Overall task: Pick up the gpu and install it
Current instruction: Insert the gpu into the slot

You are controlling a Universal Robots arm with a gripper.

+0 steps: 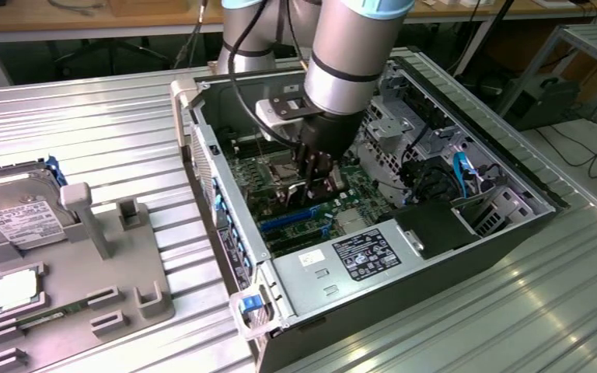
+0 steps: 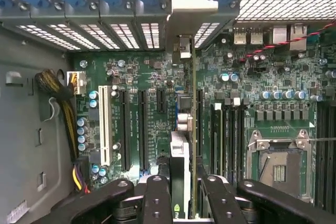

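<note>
The gpu [image 2: 185,129] is a thin card seen edge-on in the wrist view — a green board edge with a silvery heatsink block and a silvery metal bracket end [image 2: 193,3] at the slotted rear wall. It stands upright on its long edge above the motherboard's expansion slots. In the exterior view it [image 1: 319,183] hangs inside the open case, near the centre of the picture — mostly hidden.

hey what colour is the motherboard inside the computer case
Green, with black slots and one white slot; the motherboard shows best in the wrist view.
</note>
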